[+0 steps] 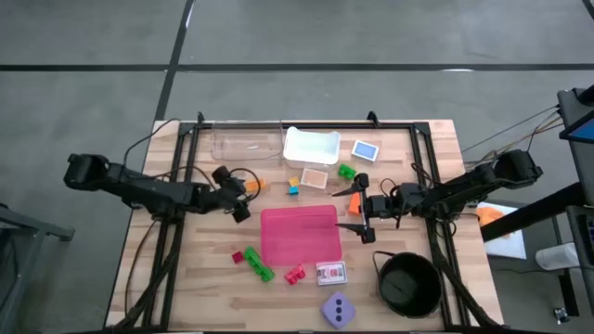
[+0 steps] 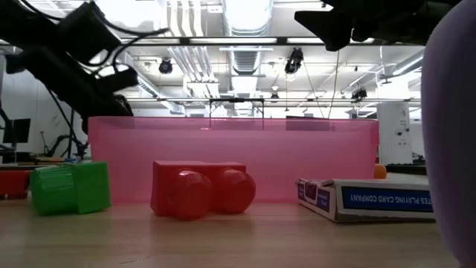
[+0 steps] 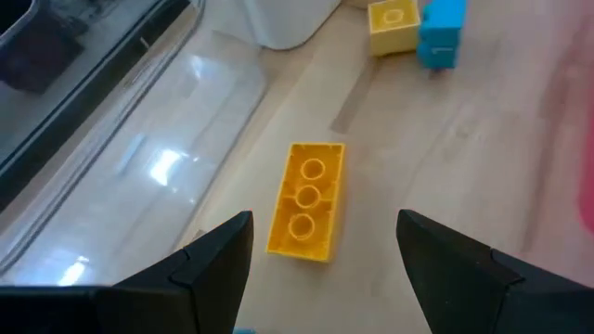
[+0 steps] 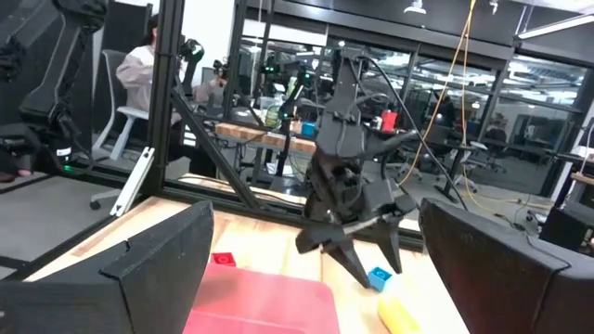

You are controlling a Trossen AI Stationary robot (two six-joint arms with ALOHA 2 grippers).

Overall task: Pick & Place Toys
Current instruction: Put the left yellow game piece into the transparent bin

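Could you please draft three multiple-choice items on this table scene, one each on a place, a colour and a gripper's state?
1. Where is the lilac die?
A. On the pink mat
B. On the wood near the table's front edge, beside the black bowl
C. In the white tray

2. What colour is the brick between the left gripper's fingers?
A. Yellow
B. Blue
C. Green

3. How is the right gripper?
A. Shut on a brick
B. Open, holding nothing
C. Out of view

Answers: 1 B, the high view shows it there. 2 A, the left wrist view shows it yellow. 3 B, its fingers stand apart with nothing between.
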